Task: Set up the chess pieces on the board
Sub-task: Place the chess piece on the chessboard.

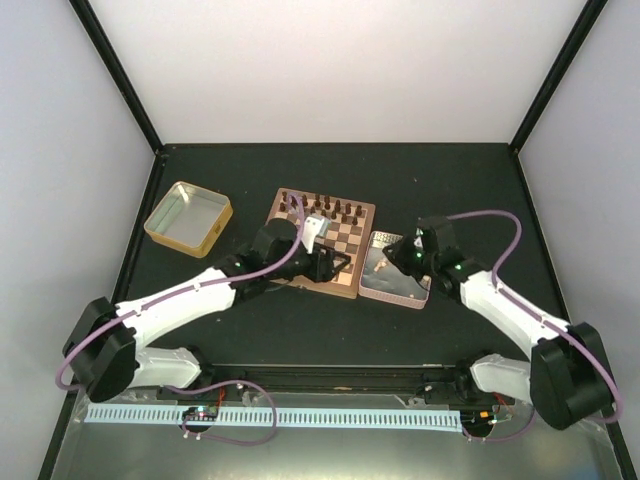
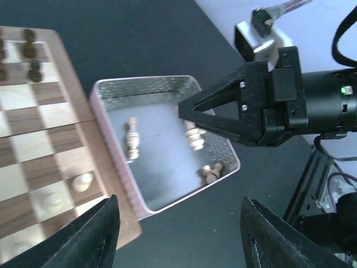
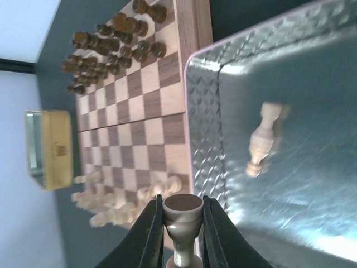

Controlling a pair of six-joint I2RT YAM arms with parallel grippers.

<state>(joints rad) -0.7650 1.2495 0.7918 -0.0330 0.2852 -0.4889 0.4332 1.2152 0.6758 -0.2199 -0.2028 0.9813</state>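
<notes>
The right gripper (image 3: 182, 202) is pinching a chess piece (image 3: 182, 215); the left gripper (image 2: 179, 226) is gaping wide; the board (image 3: 162, 95) is filling (a few waiting in the tin (image 3: 203, 111)).

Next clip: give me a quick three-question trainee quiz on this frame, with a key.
1. True or false: the right gripper grips a light chess piece.
2. The left gripper is: A open and empty; B shut on a pawn; C out of view.
3. Fill in: seen from the arms, the dark chessmen stand on the board's ____ rows.
Key: 1 true; 2 A; 3 far.
</notes>
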